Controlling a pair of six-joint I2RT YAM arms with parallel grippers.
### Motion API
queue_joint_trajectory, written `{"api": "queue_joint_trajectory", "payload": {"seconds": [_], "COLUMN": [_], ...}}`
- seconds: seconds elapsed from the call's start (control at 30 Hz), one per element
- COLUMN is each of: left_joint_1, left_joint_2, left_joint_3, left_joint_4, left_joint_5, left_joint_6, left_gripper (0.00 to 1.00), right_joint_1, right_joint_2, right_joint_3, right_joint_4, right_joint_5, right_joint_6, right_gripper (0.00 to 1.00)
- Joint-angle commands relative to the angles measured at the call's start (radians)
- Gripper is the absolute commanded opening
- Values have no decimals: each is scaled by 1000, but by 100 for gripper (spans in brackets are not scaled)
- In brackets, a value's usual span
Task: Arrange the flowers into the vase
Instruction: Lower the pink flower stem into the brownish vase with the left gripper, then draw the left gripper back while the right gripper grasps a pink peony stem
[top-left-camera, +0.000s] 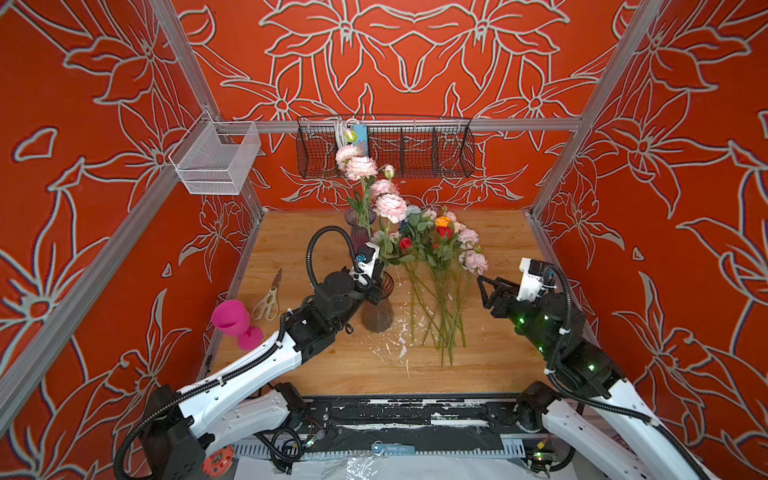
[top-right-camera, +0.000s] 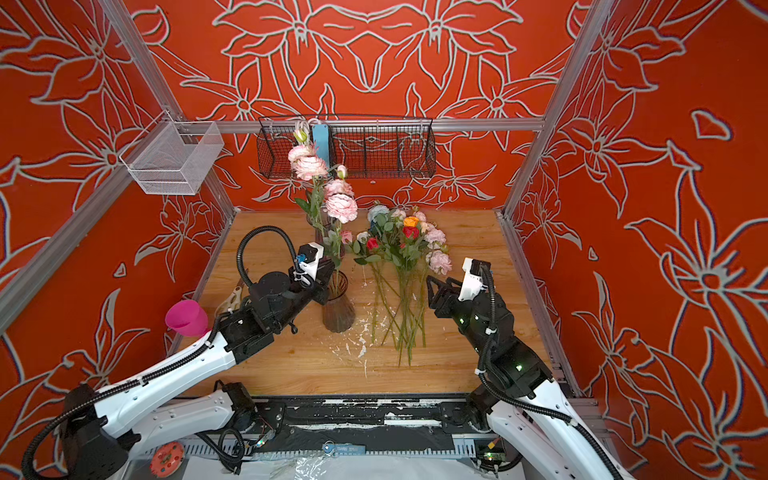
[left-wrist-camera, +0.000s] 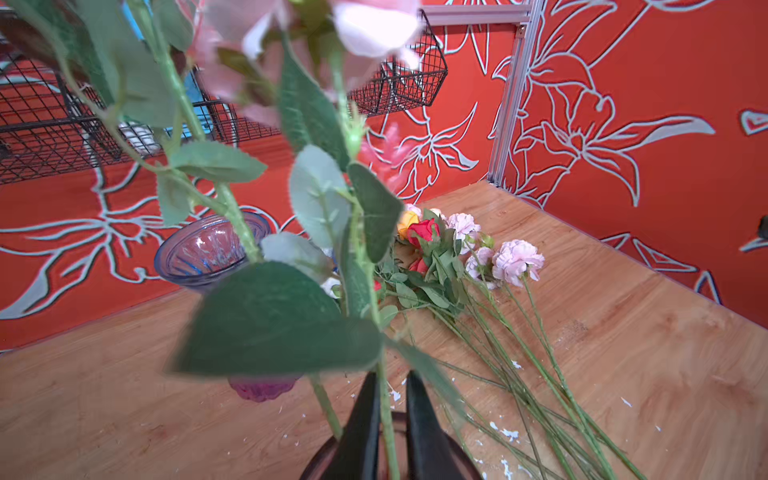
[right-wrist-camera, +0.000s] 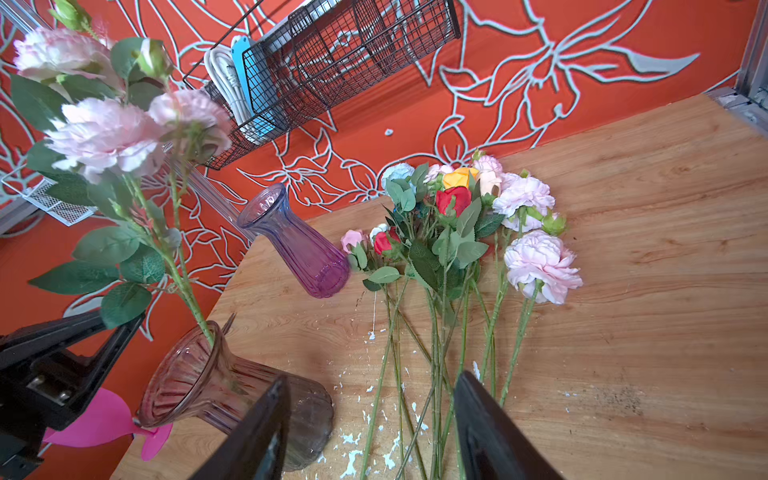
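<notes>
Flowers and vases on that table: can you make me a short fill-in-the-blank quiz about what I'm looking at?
1. The tall pink flowers stand in the brown vase; the empty vase behind it is ___ in colour.
2. The other flowers lie on the table, and the right gripper near them holds ___.
3. The cup next to the scissors is ___ in colour.
Missing words: purple; nothing; pink.
</notes>
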Motion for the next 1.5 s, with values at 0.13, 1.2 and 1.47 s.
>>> {"api": "queue_joint_trajectory", "payload": {"seconds": [0.13,1.2,1.47], "left_joint_1": [6,247,377], "left_joint_2": [-121,-44,25], "left_joint_3": [44,144,89], "left_joint_4": [-94,-158,-178], "left_joint_5": [-17,-333,-176], "left_joint_6": [-44,-628,-723], "left_gripper": [23,89,89], "right_joint_1": [4,-364,-364], "right_joint_2": [48,1032,995], "right_joint_3": [-17,196,215], "right_joint_4": [-24,80,82], "right_joint_5": [42,-296,-303], "right_joint_6": [17,34,17], "right_gripper": [64,29,8]}}
